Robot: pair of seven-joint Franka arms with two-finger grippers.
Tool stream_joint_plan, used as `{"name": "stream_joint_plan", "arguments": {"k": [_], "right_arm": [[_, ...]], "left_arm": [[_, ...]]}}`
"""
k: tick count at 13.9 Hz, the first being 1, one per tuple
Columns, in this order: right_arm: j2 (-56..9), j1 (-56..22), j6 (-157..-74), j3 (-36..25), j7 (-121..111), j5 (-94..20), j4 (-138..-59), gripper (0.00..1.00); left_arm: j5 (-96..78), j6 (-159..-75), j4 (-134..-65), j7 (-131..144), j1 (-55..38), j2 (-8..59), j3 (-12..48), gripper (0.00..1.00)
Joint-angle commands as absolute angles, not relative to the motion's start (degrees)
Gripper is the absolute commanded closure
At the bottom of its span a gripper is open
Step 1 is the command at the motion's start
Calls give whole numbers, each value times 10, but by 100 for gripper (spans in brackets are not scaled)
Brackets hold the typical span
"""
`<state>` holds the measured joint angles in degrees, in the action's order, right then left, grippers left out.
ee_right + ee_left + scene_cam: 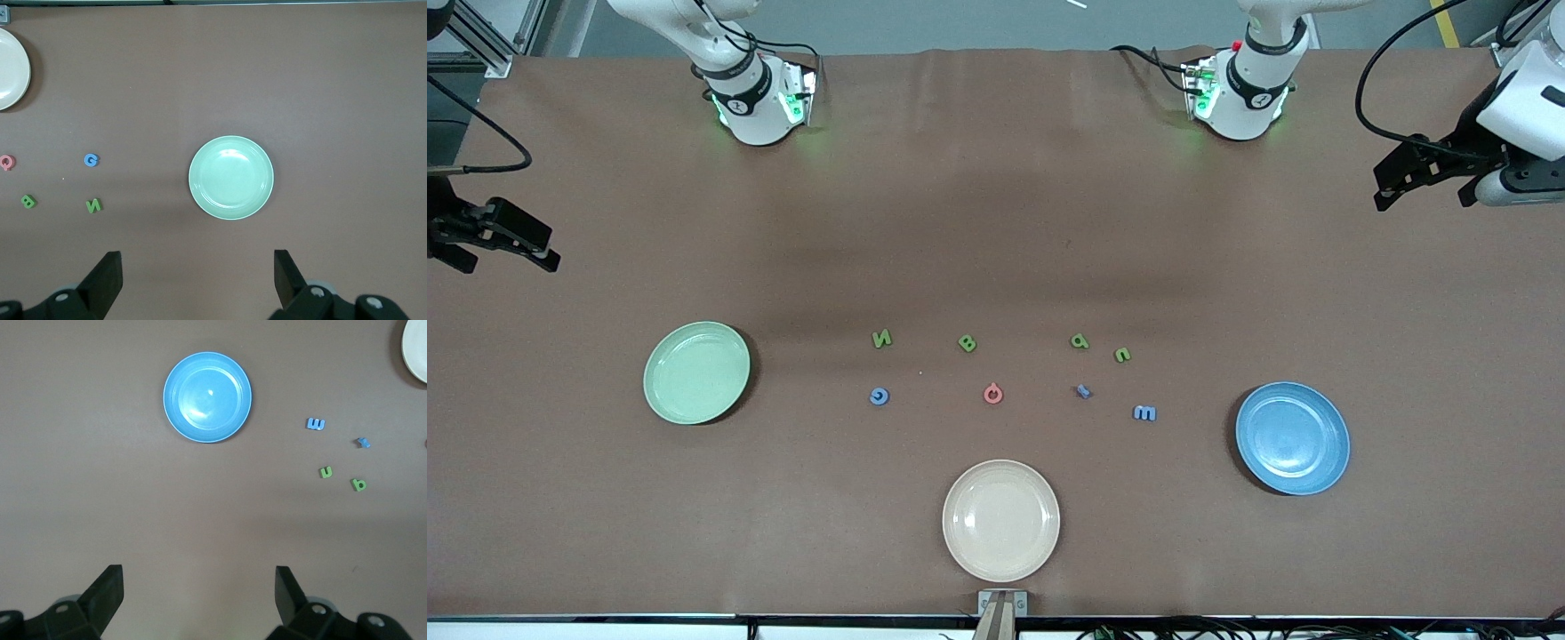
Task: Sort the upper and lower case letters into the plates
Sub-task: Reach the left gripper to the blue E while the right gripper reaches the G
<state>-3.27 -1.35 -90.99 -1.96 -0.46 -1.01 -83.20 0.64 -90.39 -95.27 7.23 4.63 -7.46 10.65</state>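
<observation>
- The left tool (1423,182) is hanging with its fingers spread wide over the bare worktop (996,222) at the left arm's end, holding nothing. The arm is waiting.
- The right tool (503,240) is hanging wide apart and empty too, over the right arm's end.
- All eight letters are lying on the worktop between the green plate (696,372) and the blue plate (1292,437). Both plates are sitting empty.
- N (881,339), B (967,343), G (879,396) and Q (992,393) are sitting toward the green plate. The small green letters (1101,348) and the two blue ones (1113,402) are sitting toward the blue plate.
- The letters are tiny, so a tool could be pinching one badly and it could be popping out.
- One blue letter (1083,390) is lying crooked, so it looks hard to grab.
- The cream plate (1000,520) is sitting at 6 o'clock from Q. A letter could be landing there by mistake.
- The green pair is lying near each other, so fingers could be bumping the neighbour.
</observation>
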Motion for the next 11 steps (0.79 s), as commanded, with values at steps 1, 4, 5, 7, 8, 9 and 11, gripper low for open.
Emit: {"name": "stream_joint_plan", "arguments": {"k": [1,4,5,7,8,9,11], "right_arm": [[-25,-7,-909,-15,-7,-5,-835,0],[-27,5,-911,-15,-8,-6,-835,0],[-28,6,-913,-14,-8,-6,-835,0],[-26,6,-907,-14,-3,-7,-831,0],[-25,4,-906,-13,-4,-8,-831,0],[-25,1,-906,-11,-2,-8,-831,0],[-28,-19,-907,-10,-2,-8,-834,0]], "left_arm": [[1,-892,-945,62,50,-76,109,0],[1,-892,-941,62,51,-67,108,0],[1,-892,-941,61,52,-66,108,0],[1,-892,-941,60,52,-59,108,0],[1,-893,-945,61,52,-55,109,0],[3,-896,-945,61,48,-39,109,0],[8,-926,-953,62,37,-1,123,0]]}}
